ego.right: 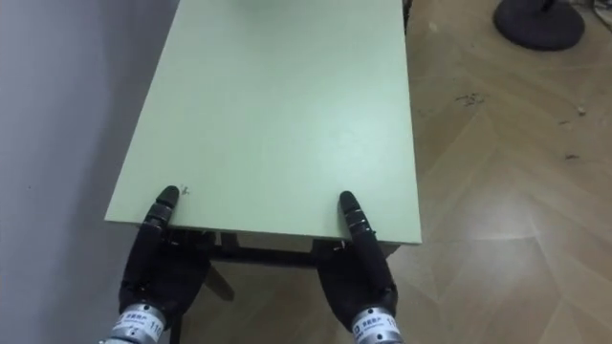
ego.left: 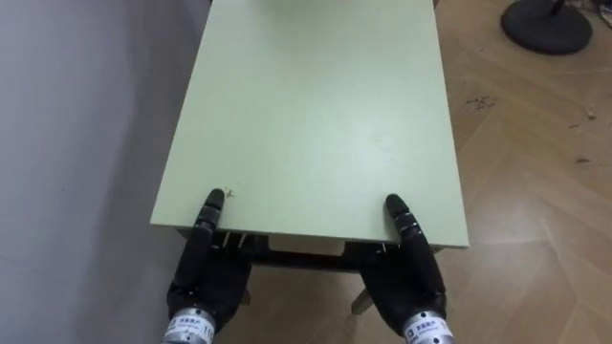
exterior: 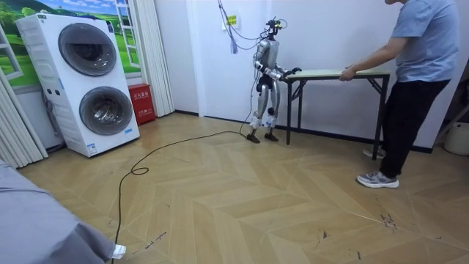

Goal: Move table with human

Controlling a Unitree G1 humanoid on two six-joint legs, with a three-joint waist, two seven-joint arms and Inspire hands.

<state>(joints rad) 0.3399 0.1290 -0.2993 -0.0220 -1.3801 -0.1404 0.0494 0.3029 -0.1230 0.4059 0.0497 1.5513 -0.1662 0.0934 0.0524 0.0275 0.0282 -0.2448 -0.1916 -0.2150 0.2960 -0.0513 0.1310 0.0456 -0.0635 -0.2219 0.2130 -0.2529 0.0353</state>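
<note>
A pale green table (ego.left: 306, 115) stretches away from me, its long left side close along a grey wall. My left hand (ego.left: 206, 277) grips the near edge at the left corner, thumb on top and fingers tucked beneath. My right hand (ego.left: 406, 277) holds the same edge near the right corner in the same way. In the room view I stand upright at one end of the table (exterior: 330, 73), and a person (exterior: 414, 81) at the other end holds its edge with a hand (exterior: 346, 73).
The wall (ego.left: 76, 143) runs close along the table's left side. Wooden floor (ego.left: 535, 172) lies open to the right, with a dark round stand base (ego.left: 545, 24) at the far right. Stacked washing machines (exterior: 84, 81) and a red box (exterior: 141, 103) stand by the far wall.
</note>
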